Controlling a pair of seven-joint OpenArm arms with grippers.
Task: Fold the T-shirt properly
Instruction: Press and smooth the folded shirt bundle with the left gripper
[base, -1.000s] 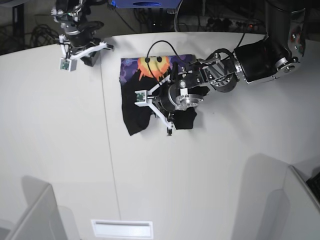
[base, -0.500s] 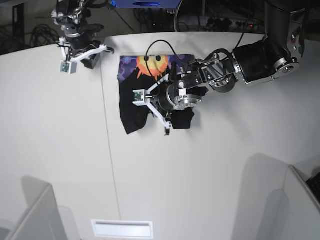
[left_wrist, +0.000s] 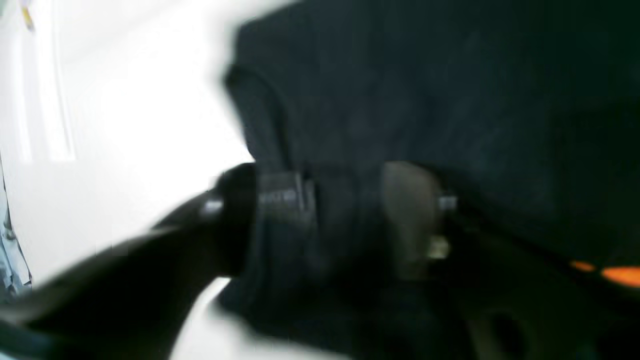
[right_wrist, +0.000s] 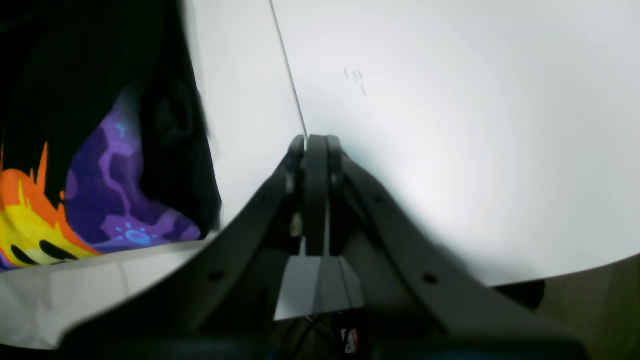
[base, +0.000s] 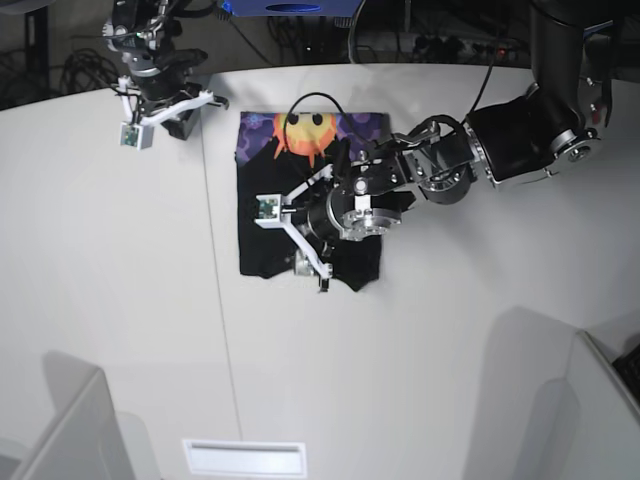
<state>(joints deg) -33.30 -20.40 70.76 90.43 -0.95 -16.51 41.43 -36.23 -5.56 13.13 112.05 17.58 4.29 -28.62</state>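
Left hand (base: 312, 262) low over the black T-shirt (base: 262, 250), its jaws apart around a fold of cloth, hold uncertain; right hand (right_wrist: 310, 150) closed, empty, beside the shirt's print; best lift clear without snagging cloth.

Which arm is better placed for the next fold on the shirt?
Left, probably. The left gripper sits right over the shirt at its near part. The right gripper is shut, off the cloth over bare table beyond the shirt's far corner.

Left end effector (left_wrist: 345, 220) parted; right end effector (right_wrist: 316, 145) closed.
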